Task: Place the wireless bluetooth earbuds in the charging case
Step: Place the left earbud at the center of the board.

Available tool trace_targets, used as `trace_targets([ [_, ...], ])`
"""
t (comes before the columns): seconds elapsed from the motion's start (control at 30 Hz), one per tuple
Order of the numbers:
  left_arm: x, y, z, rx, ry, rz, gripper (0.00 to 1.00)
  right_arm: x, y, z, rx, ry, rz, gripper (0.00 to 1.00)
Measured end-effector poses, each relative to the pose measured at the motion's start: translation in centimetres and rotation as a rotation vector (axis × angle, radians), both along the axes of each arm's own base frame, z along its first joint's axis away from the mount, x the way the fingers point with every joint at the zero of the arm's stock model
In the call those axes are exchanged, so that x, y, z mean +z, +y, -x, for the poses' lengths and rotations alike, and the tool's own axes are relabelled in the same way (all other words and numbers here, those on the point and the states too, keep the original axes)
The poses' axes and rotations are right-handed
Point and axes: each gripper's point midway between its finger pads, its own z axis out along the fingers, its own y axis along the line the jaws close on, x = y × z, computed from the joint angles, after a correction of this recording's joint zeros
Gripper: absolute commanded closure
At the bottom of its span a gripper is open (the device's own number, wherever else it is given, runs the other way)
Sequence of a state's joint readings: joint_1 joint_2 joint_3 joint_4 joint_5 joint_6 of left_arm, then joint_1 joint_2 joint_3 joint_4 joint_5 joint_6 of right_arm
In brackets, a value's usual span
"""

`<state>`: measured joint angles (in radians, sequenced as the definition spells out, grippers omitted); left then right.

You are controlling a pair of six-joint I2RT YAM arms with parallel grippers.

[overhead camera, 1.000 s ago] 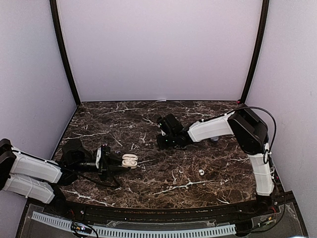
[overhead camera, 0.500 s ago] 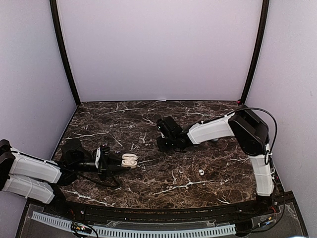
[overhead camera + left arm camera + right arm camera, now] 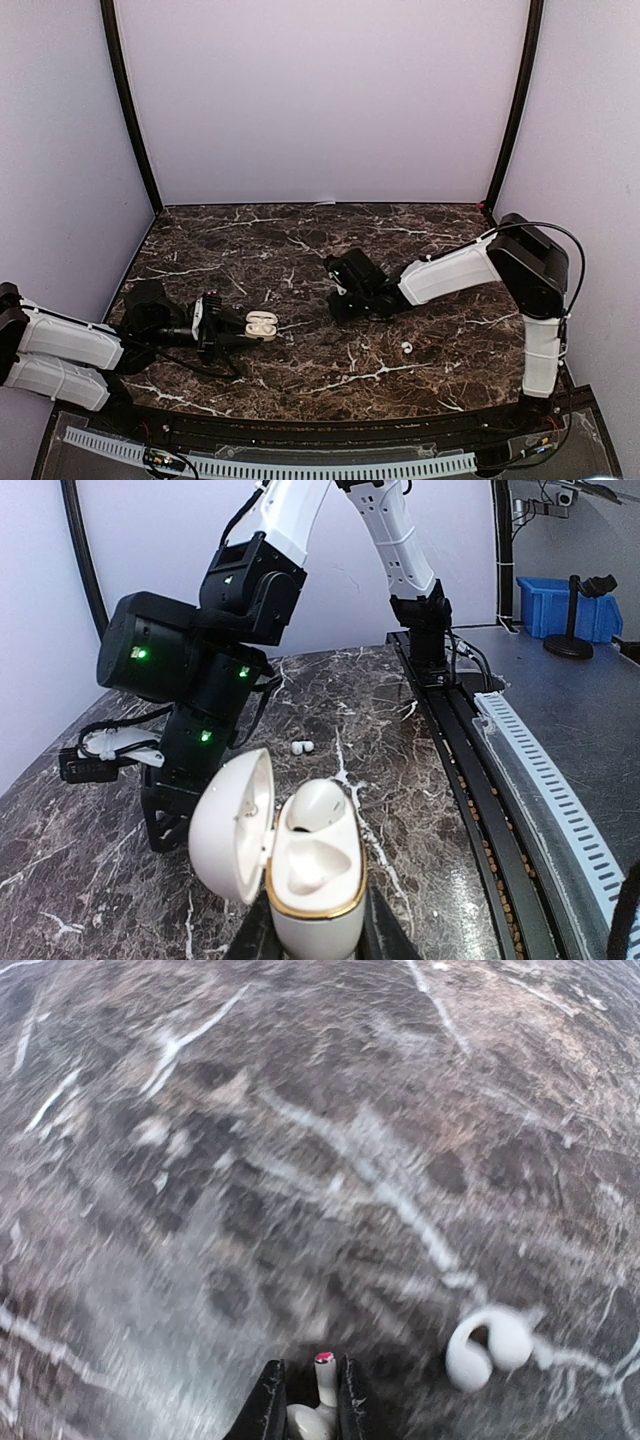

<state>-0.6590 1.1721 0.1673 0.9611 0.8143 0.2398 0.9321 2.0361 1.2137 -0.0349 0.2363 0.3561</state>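
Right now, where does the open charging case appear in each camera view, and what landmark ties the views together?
Top external: the charging case sits left of centre.
Left wrist: bottom centre, lid swung open to the left.
Right wrist: not in it.
Shared landmark: the white-veined marble table.

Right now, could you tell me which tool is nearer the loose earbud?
Right. The right tool, gripping a second earbud, hovers near the loose earbud; the left tool, holding the charging case, is farther left.
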Motion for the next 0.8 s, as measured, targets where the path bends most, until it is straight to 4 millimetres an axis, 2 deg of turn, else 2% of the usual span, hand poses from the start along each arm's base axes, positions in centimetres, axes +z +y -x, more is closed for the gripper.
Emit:
trace_targets([
  [0.23,-0.5,-0.1,0.1,-0.008,0.018,-0.013,0.89,-0.1,-1.8,5.6,0.113,0.006,-0.028,0.82],
  [0.37,-0.8,-0.2,0.1,-0.018,0.032,-0.022,0.89,-0.2,-2.9,7.7,0.164,-0.002,-0.052,0.80],
  [0.5,-0.9,-0.3,0.0,-0.026,0.039,-0.028,0.89,-0.3,-3.7,8.6,0.202,-0.017,-0.060,0.74],
  [0.8,-0.8,-0.4,-0.1,-0.028,0.039,-0.029,0.89,0.4,-4.2,9.0,0.251,-0.070,-0.066,0.47],
])
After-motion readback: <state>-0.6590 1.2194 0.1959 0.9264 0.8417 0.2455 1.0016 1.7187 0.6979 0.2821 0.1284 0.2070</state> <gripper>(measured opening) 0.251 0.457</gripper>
